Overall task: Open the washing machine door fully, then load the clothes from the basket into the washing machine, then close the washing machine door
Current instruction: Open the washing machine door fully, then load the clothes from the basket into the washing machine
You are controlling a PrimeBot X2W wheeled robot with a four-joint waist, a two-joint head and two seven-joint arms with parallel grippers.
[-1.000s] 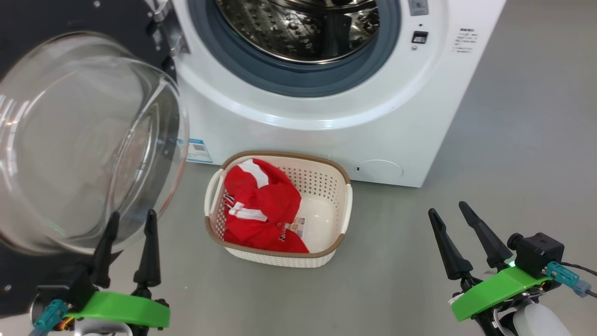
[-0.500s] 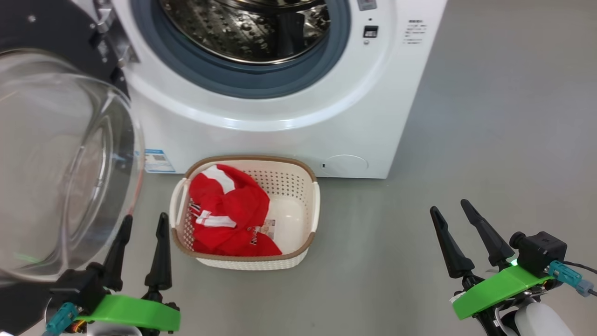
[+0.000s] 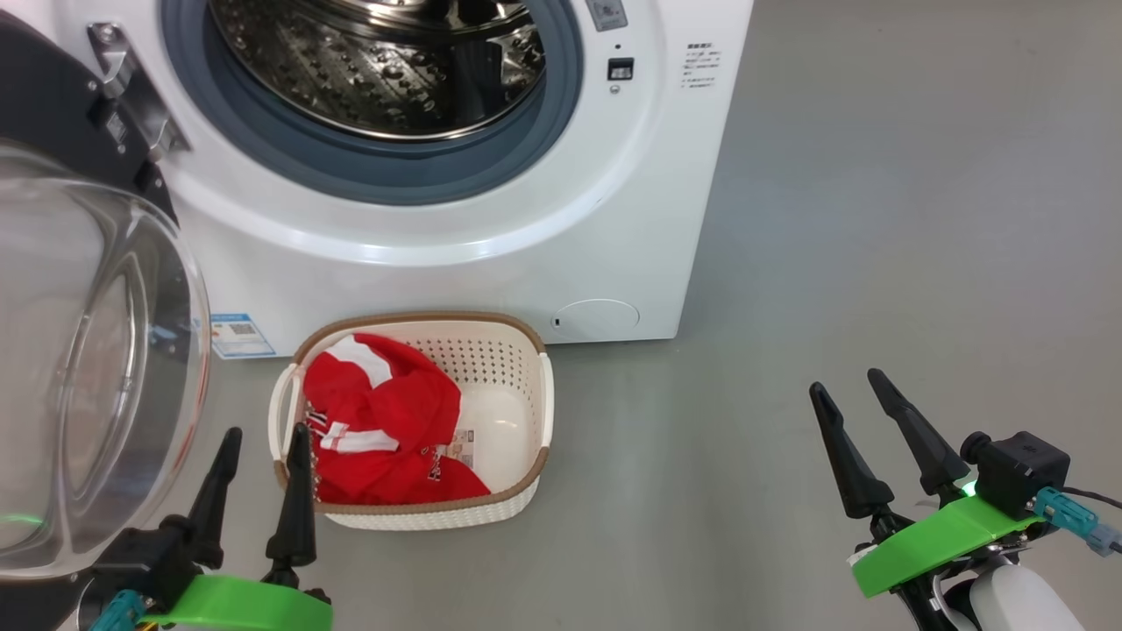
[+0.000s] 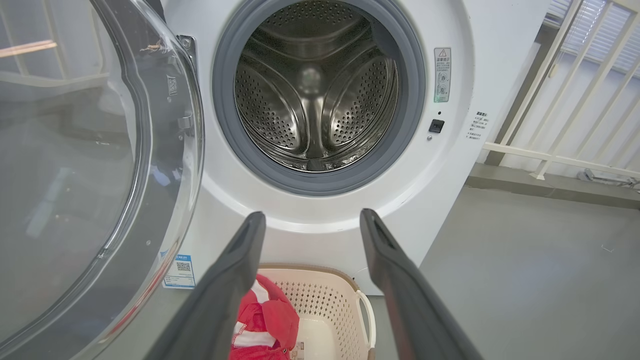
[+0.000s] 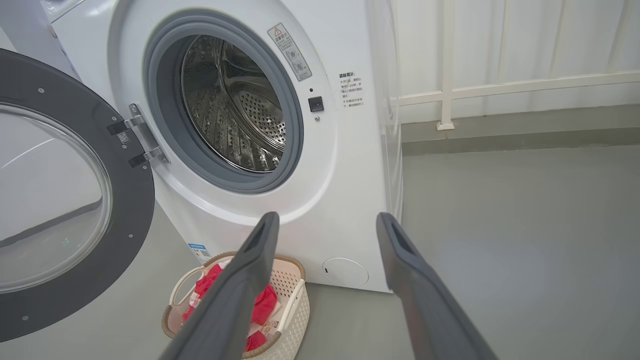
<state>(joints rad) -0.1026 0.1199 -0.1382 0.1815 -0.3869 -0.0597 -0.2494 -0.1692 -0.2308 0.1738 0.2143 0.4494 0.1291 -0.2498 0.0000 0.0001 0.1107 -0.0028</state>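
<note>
Showed red clothes heaped at the left of a basket on the floor, just beside the washer, door swung wide. Showed left tool and right tool released, empty. Called for a low pinch on the heap's thick middle, clear of the rim.

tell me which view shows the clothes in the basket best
The head view: it looks down into the basket, so the red clothes show almost whole. The left wrist view catches just their top at its bottom edge; the right wrist view has them small and partly hidden.
</note>
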